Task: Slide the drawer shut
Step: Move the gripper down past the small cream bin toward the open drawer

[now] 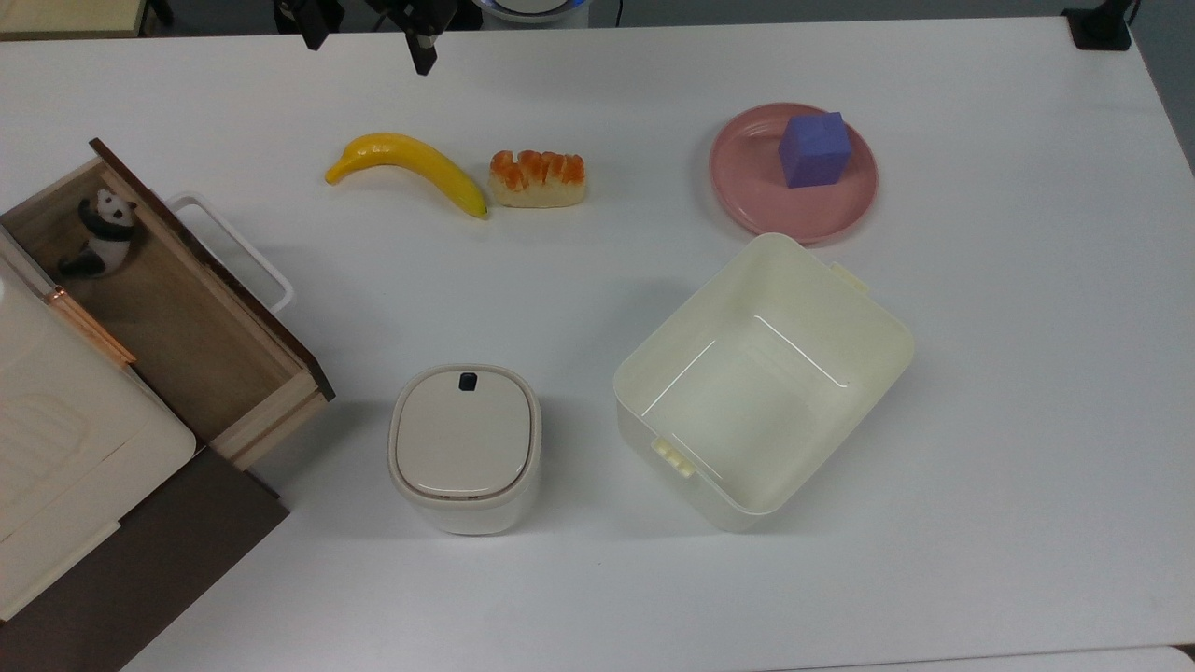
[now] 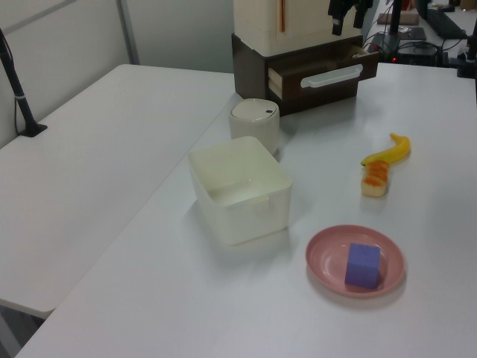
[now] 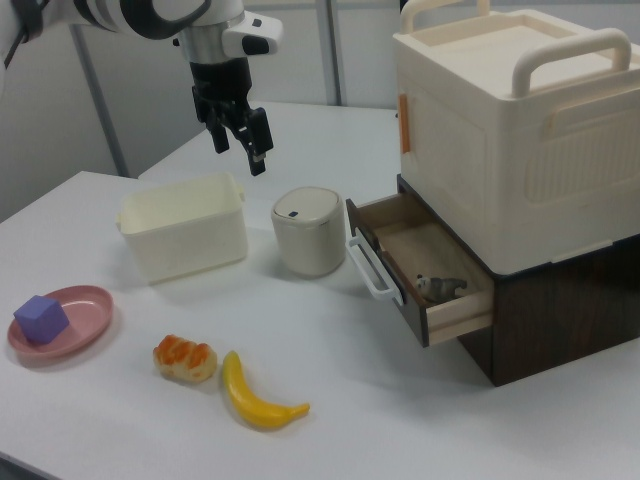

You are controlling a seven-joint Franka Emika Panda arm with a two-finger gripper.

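The drawer (image 1: 187, 317) stands pulled open from the dark brown cabinet at the top view's left. Its light wood inside holds a small panda figure (image 1: 99, 245). A white loop handle (image 1: 235, 250) sticks out from its dark front panel. The drawer (image 3: 432, 272) and its handle (image 3: 366, 268) also show in the right view, and the drawer (image 2: 322, 73) in the left view. My gripper (image 1: 369, 37) hangs open and empty high above the table's far edge, well apart from the handle. It is also seen as gripper (image 3: 238, 143) and gripper (image 2: 347, 16).
A banana (image 1: 411, 170) and a bread piece (image 1: 538, 177) lie near the gripper. A pink plate (image 1: 747, 196) carries a purple cube (image 1: 814, 147). A lidded cream bin (image 1: 464, 446) stands close to the drawer's front corner, an open cream bin (image 1: 761, 378) beside it. A cream box (image 3: 510, 130) tops the cabinet.
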